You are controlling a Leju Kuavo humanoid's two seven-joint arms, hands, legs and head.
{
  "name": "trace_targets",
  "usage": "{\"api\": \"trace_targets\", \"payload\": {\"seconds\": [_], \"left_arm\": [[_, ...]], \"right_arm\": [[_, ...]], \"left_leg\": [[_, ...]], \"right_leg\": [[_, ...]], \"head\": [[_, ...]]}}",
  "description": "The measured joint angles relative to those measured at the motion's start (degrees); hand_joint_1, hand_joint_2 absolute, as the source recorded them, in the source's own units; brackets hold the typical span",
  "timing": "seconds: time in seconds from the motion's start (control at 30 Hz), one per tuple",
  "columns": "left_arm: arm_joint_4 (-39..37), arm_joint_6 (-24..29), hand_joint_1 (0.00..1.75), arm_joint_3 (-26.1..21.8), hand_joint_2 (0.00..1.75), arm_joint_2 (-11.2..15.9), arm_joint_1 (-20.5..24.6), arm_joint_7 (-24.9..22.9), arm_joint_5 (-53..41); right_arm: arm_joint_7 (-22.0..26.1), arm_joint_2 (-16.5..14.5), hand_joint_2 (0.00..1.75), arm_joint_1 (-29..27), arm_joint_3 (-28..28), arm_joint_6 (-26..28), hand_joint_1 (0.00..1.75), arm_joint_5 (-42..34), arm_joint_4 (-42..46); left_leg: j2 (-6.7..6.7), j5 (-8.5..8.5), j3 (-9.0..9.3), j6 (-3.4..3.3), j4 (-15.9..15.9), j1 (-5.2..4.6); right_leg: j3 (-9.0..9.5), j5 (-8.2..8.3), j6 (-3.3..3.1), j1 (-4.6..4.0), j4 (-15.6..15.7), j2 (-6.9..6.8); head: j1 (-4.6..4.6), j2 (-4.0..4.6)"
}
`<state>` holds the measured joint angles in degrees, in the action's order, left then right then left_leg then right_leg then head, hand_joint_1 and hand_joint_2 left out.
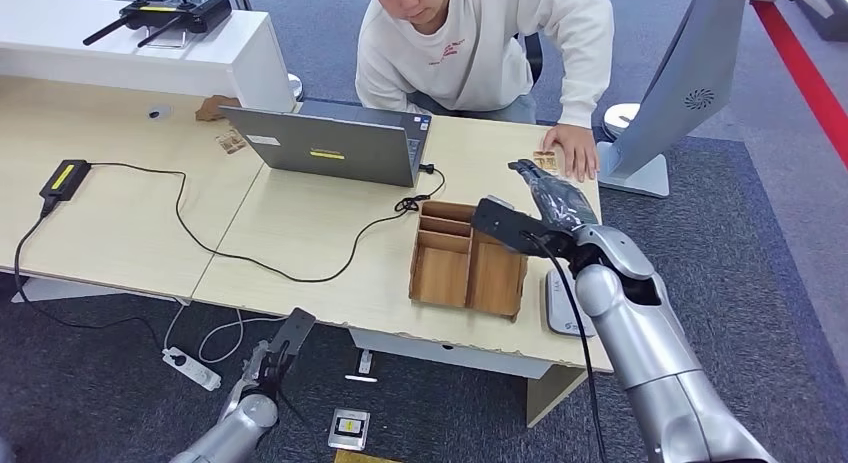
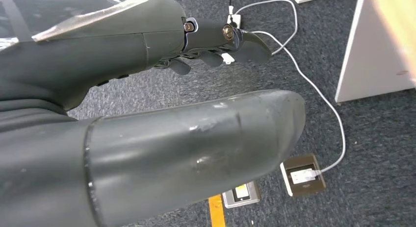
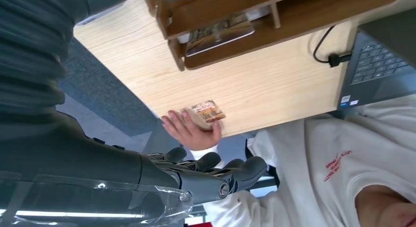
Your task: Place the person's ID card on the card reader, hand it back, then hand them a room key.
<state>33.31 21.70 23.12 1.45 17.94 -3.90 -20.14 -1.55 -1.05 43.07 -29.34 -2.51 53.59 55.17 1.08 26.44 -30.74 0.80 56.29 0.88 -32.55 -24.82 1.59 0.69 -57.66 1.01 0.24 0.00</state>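
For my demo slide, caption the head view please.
Robot's right hand reaches toward the ID card a person's hand holds on the table.

You see the right arm [image 1: 650, 353] as smooth silver segments with a rounded joint, a black cable hanging loose to its left. Its right hand [image 1: 545, 198] is dark grey under a clear plastic wrap. The left hand [image 2: 216, 45] shows a thick grey thumb, darker fingers and bright screws at the joints, with scuffs on the cover. The person [image 1: 480, 43] wears a white sweatshirt with small red print.
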Motion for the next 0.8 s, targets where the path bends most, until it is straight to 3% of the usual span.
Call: {"api": "trace_targets", "payload": {"seconds": [0.33,0.8], "left_arm": [[0.0,0.1,0.00,-0.8,0.00,0.0,-0.4,-0.1,0.0],[-0.4,-0.3,0.00,-0.9,0.00,0.0,0.3,0.5,-0.5]], "right_arm": [[0.3,-1.2,1.75,0.8,-1.6,0.3,0.00,-0.7,-2.4],[1.0,-0.2,1.75,3.8,-1.7,4.6,0.00,-0.8,-6.7]], "left_leg": [[0.02,0.00,0.00,0.00,0.0,-0.01],[0.01,0.00,0.02,0.00,0.0,-0.01]], "right_leg": [[0.00,0.00,0.00,0.01,0.0,-0.02],[-0.01,0.00,0.00,0.01,0.0,-0.01]], "head": [[0.01,0.00],[0.01,0.00]]}}
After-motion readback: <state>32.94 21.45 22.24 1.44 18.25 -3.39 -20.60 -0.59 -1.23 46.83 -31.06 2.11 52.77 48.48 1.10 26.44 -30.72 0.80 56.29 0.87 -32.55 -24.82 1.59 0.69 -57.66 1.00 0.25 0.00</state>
